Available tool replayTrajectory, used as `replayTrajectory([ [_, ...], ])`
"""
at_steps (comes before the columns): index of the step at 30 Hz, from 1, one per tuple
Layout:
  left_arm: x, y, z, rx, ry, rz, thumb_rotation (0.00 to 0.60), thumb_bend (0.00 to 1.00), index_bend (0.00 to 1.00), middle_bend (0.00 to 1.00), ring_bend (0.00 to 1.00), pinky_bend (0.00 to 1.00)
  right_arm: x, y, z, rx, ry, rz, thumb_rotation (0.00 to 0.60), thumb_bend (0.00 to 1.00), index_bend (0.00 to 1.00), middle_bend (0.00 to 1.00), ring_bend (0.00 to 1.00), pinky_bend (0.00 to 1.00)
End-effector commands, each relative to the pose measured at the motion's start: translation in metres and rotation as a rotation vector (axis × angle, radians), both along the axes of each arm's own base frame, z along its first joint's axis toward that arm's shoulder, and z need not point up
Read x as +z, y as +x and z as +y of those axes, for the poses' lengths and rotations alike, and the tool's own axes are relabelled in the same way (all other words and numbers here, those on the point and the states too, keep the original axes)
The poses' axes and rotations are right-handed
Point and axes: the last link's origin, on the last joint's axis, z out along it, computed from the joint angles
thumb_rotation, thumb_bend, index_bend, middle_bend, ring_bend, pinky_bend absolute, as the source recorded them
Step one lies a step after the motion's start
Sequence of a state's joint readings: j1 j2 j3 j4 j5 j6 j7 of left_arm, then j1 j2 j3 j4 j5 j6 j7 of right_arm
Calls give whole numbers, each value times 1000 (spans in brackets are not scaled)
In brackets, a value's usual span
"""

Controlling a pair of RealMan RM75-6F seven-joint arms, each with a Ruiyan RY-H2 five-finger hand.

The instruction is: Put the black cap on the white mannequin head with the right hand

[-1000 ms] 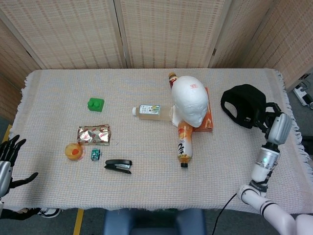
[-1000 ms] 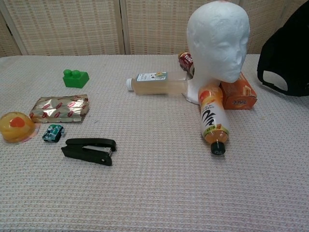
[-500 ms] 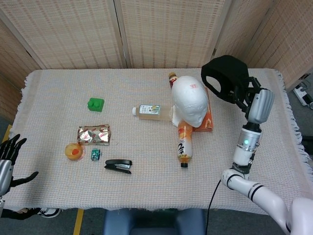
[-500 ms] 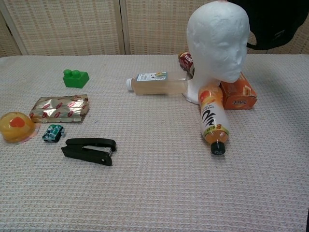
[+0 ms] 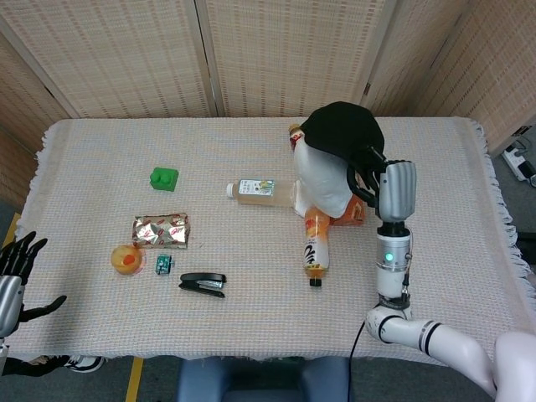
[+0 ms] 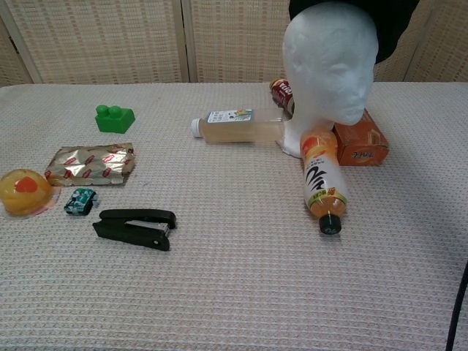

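The white mannequin head (image 5: 321, 186) stands at the middle right of the table, face toward me (image 6: 333, 66). The black cap (image 5: 342, 129) sits over its crown and far side; in the chest view the black cap (image 6: 391, 16) shows dark above and behind the head. My right hand (image 5: 369, 177) holds the cap at its right edge, its fingers mostly hidden under the fabric, with the forearm rising just right of the head. My left hand (image 5: 14, 266) hangs off the table's front left corner, fingers apart and holding nothing.
An orange juice bottle (image 5: 316, 244) lies in front of the head, a clear bottle (image 5: 255, 189) to its left, an orange box (image 6: 361, 140) and a can (image 6: 281, 91) beside it. Farther left: green block (image 5: 164, 178), foil packet (image 5: 161, 229), yellow cup (image 5: 126, 258), stapler (image 5: 203, 283).
My right hand has lifted the cap from the table's right side and carried it left, from beside the head to over its crown. The left hand stayed put.
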State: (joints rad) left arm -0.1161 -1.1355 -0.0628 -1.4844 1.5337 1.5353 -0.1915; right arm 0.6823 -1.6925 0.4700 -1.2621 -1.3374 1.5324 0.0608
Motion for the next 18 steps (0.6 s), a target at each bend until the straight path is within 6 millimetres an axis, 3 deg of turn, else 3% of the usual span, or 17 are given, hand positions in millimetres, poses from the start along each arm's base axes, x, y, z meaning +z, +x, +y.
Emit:
replayTrajectory([
  [1,0,0,-1,-1,0,1,600,125,123,0,0,6,-10,-10,10,3,41,45,600,510,803,1000,1000,1000],
  [8,-2,5,-6,-16,-4,18,600,126,124,0,0,7,-29,-24,29,41,99,142,600,501,804,1000,1000,1000],
  [16,-2,5,-6,-10,-5,24,600,125,123,0,0,6,-36,-40,38,41,127,219,600,486,805,1000,1000,1000],
  [18,-2,5,-6,-11,-3,24,600,126,123,0,0,6,-38,-45,39,35,136,239,600,466,755,1000,1000,1000],
])
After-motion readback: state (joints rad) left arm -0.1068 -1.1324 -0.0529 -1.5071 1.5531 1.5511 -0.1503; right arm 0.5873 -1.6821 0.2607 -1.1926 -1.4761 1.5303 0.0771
